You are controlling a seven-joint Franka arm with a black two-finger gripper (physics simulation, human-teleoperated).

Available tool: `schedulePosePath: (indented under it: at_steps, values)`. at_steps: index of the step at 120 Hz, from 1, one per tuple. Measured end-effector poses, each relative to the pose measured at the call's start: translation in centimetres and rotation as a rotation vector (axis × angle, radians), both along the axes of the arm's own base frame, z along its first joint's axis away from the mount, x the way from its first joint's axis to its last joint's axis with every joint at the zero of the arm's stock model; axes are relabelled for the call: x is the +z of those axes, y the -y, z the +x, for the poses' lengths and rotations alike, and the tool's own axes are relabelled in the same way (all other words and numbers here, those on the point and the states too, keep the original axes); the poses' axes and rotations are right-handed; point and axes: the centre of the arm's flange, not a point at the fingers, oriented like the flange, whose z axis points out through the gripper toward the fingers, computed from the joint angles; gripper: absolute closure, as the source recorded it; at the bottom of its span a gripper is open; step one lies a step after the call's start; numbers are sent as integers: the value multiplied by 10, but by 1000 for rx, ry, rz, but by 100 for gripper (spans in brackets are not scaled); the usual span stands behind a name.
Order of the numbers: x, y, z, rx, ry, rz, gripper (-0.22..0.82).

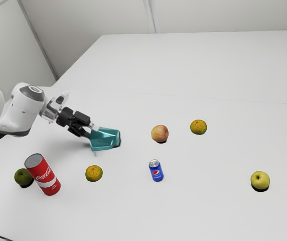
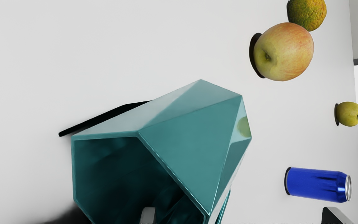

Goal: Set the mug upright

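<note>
The teal mug (image 1: 106,139) lies on its side on the table, its mouth facing my gripper (image 1: 92,132), which is right at that mouth. In the wrist view the angular wall of the mug (image 2: 185,146) and its dark inside are visible. My gripper (image 2: 242,216) stands open there with its fingertips wide apart: one fingertip (image 2: 148,215) shows within the mug's mouth, the other (image 2: 336,215) is outside, beyond the wall. Whether either finger touches the mug I cannot tell.
On the white table (image 1: 208,211) are a red cola can (image 1: 43,174), an orange fruit (image 1: 94,173), a green fruit (image 1: 23,176), a blue can (image 1: 156,170), a reddish apple (image 1: 159,133), another orange fruit (image 1: 198,127) and a yellow apple (image 1: 260,180).
</note>
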Motion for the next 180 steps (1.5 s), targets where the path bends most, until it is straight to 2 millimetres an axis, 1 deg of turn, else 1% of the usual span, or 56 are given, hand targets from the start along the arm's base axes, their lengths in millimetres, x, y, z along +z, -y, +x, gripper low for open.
schedulePosePath:
  at_steps: [7, 27, 44, 53, 64, 81, 104, 116, 124, 141, 148, 155, 162, 180]
  values:
    - [-1, 0, -1, -6, 6, -24, 11]
    - [3, -3, -2, -24, 36, -57, 37]
    - [5, 0, -1, -43, 56, -71, 56]
    - [5, 1, -1, -52, 64, -74, 64]
    - [5, 2, -1, -60, 74, -75, 70]
    - [6, 4, 0, -73, 88, -74, 75]
    - [9, 8, 0, -94, 99, -65, 77]
    - [19, 12, 2, -111, 117, -49, 78]
    - [31, 18, 3, -138, 128, -13, 79]
    - [58, 41, 7, -226, 134, 102, 79]
    - [72, 56, 9, -275, 135, 172, 79]
    - [86, 77, 11, -332, 137, 252, 79]
    - [91, 94, 14, -375, 131, 316, 79]
    - [103, 121, 18, -431, 122, 461, 79]
